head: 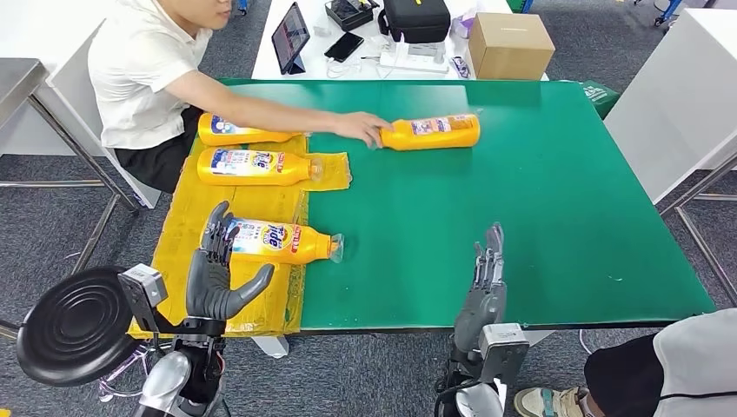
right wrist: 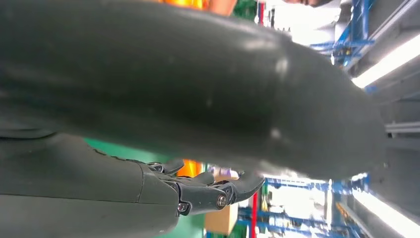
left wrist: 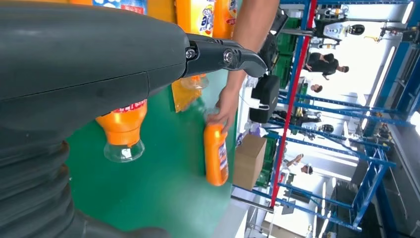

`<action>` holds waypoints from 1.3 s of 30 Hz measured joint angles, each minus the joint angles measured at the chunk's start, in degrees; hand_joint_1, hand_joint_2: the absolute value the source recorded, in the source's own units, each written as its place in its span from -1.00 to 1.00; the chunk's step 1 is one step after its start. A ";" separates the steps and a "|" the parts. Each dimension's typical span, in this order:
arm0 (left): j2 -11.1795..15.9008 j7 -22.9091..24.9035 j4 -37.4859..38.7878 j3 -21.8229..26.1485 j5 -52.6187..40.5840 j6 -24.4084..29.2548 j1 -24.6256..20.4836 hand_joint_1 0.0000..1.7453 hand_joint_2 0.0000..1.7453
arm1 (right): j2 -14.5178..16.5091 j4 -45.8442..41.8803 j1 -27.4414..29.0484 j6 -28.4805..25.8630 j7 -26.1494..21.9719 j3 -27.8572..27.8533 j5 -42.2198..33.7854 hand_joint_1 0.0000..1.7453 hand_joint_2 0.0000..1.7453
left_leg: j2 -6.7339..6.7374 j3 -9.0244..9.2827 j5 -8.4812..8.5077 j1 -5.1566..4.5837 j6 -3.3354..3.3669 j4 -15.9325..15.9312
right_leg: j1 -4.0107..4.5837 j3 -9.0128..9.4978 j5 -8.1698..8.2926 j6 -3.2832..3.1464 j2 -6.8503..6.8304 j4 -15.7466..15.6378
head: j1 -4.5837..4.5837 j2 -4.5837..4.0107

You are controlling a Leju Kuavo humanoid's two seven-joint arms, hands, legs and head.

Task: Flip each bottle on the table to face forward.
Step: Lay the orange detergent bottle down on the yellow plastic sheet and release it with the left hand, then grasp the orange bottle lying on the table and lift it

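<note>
Bottles: three lie on the yellow mat [head: 174,228] at left, the near bottle [head: 276,241] just beyond my left hand [head: 217,280], spread ready. A person's hand [head: 361,128] sets a far bottle [head: 432,132] mid-table. My right hand [head: 485,282] moves, straight-fingered, empty.

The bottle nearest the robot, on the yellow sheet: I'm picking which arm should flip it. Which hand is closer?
Left. The left hand is open right at the base of the nearest bottle, overlapping it; the right hand is open well off beyond its cap.
</note>
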 joint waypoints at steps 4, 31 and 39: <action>-0.29 1.01 -1.65 -0.11 -2.15 5.95 2.90 -1.00 1.00 | 0.81 3.28 0.33 -2.65 3.70 -0.40 -1.32 -1.00 -1.00 | 0.03 -0.01 -0.02 0.00 -0.01 0.00 | 0.00 -0.04 -0.01 0.00 0.01 0.00 | -0.01 0.00; -5.18 -4.20 8.33 -8.39 -21.84 17.41 1.69 -1.00 1.00 | 3.81 -1.38 3.30 -15.14 -0.02 -5.17 40.29 -1.00 1.00 | 0.01 -0.08 0.00 -0.03 0.02 0.01 | -0.02 -0.11 0.03 0.01 -0.01 -0.02 | -0.01 0.00; -5.96 -0.21 15.27 -7.49 -19.49 16.94 -1.17 -1.00 1.00 | 0.80 5.96 -0.10 -15.14 0.30 -8.79 49.48 -1.00 1.00 | 0.01 -0.08 0.01 -0.02 0.02 0.01 | -0.01 -0.10 0.03 0.01 -0.01 -0.02 | -0.02 0.00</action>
